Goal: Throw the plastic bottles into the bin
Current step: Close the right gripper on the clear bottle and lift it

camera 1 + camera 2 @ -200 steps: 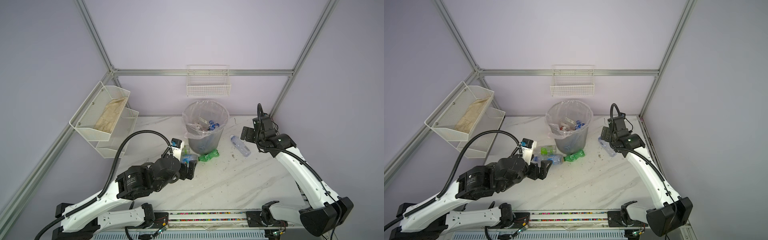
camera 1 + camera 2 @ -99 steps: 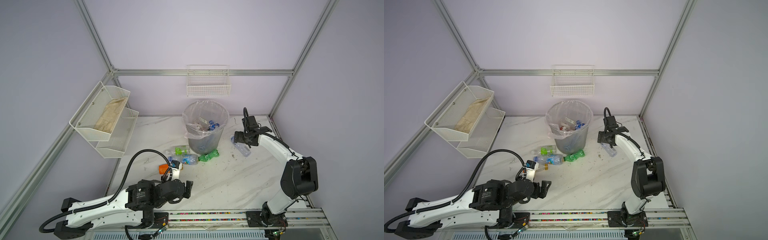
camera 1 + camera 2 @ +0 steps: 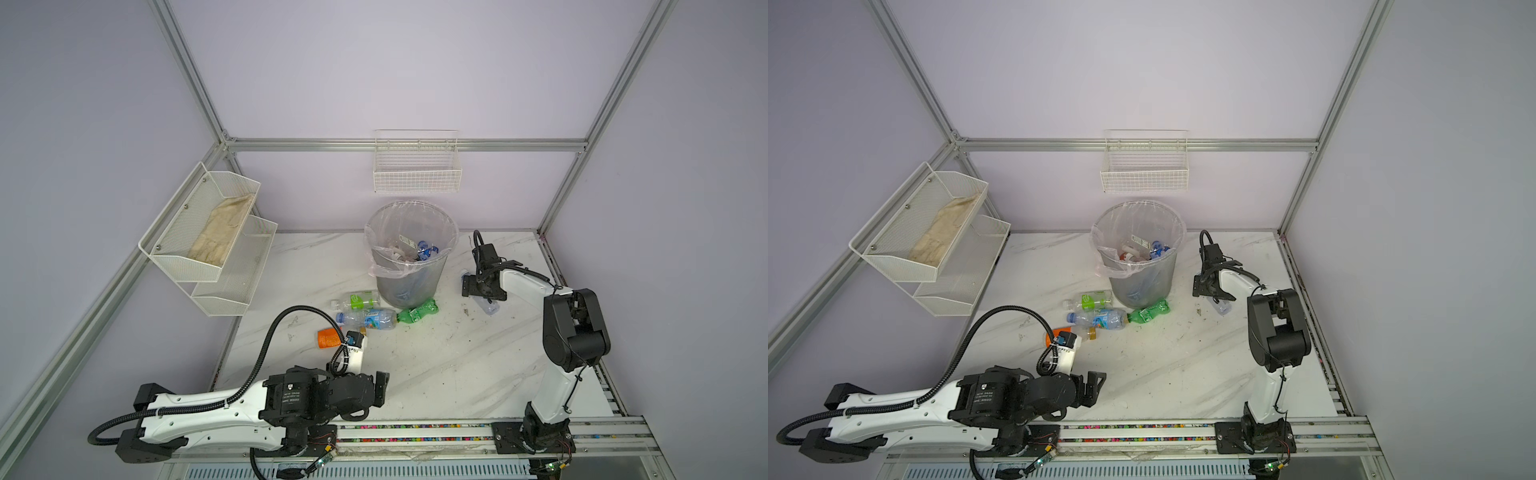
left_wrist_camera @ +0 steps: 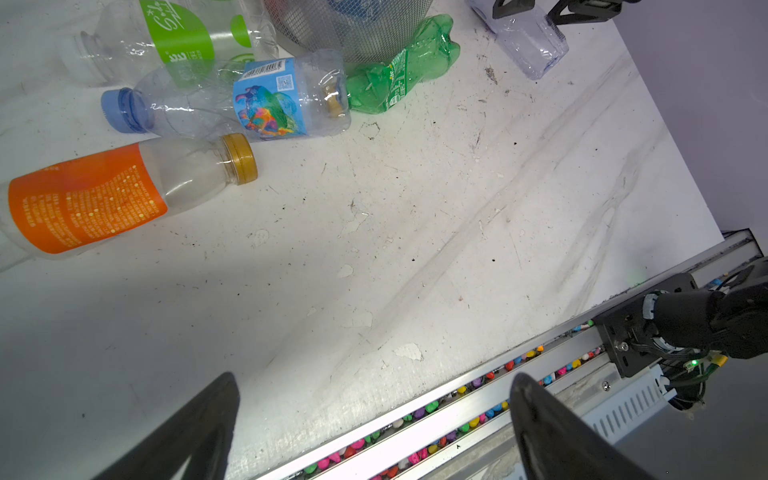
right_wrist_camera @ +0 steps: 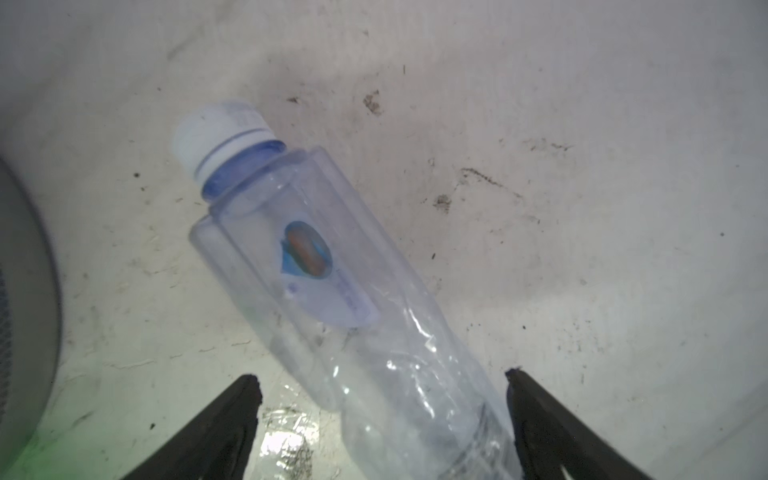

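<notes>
Right fingers (image 5: pixel 216 428) wide astride white-capped bottle (image 5: pixel 324 270), bin (image 3: pixel 432 282) just beside.

Bottles (image 3: pixel 365 319) lie on the table (image 3: pixel 457 374) before the bin (image 3: pixel 409 286).

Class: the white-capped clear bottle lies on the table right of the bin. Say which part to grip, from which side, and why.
Grip the bottle on its lower body, coming from above with the jaws across its width. It lies flat on the table, so only its two long sides are free, and the cap end is narrower. The open right gripper straddles that part.
</notes>
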### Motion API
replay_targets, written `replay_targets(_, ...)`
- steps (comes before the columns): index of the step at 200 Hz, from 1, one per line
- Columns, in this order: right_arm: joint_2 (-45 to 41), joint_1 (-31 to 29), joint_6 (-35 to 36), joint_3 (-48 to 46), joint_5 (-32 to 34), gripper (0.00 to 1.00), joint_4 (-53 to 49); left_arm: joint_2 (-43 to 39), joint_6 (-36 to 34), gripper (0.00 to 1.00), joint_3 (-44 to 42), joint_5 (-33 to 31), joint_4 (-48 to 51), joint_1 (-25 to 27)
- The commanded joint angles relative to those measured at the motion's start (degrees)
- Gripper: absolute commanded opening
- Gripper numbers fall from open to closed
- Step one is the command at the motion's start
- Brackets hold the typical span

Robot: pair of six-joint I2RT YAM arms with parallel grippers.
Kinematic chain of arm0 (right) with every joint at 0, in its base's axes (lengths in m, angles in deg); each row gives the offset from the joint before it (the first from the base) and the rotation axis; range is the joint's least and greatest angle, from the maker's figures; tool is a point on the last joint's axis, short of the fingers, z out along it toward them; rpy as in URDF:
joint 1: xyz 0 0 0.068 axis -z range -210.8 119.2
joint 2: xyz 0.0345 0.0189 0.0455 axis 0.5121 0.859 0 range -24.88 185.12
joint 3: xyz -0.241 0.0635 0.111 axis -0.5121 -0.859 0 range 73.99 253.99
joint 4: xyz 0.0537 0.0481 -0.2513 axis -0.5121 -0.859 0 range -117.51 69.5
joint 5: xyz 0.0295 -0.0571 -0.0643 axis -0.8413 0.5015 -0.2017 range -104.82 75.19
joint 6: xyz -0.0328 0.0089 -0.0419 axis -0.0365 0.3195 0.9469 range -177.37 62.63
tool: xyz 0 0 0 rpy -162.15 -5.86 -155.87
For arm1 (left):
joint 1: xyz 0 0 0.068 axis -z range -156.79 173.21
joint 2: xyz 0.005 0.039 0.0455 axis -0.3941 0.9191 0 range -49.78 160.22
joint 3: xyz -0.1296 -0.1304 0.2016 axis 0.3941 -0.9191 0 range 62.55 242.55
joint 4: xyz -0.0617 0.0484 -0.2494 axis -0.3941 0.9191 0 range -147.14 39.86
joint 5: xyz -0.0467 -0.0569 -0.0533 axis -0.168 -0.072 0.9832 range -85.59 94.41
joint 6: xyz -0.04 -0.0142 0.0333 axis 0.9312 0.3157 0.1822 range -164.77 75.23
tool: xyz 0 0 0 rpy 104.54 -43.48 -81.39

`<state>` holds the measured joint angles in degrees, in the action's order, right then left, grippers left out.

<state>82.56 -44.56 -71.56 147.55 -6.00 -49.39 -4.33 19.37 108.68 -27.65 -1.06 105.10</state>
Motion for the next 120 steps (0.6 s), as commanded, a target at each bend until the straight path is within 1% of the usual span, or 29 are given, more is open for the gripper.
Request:
replay_targets(1,1.44,0.09,1.07,0.11,1.48,0.94,1.99,-0.89,1.86,0.99,-2.27,-2.14,-1.15,0.29)
replay_targets(41,3.56,0.12,1.87,-0.1,0.11,0.88,3.19,-0.81,2.38,0.99,-2.85,-2.14,-1.23,0.38)
replay_targets(71,3.57,0.1,2.07,-1.47,-0.82,0.8,4.05,-0.74,2.49,0.98,-3.23,-2.07,-1.32,0.36)
replay_targets(85,2.98,0.08,2.07,-2.33,-1.31,0.73,4.4,-0.84,2.57,0.97,-3.34,-2.05,-1.32,0.38)
replay_targets(105,1.39,-0.11,2.06,-3.8,-1.85,0.6,4.97,-1.13,2.83,0.96,-3.74,-2.22,-1.32,0.38)
replay_targets(120,-0.24,-0.52,1.88,-4.81,-1.84,0.49,5.07,-1.48,3.17,0.94,-4.11,-2.31,-1.4,0.4)
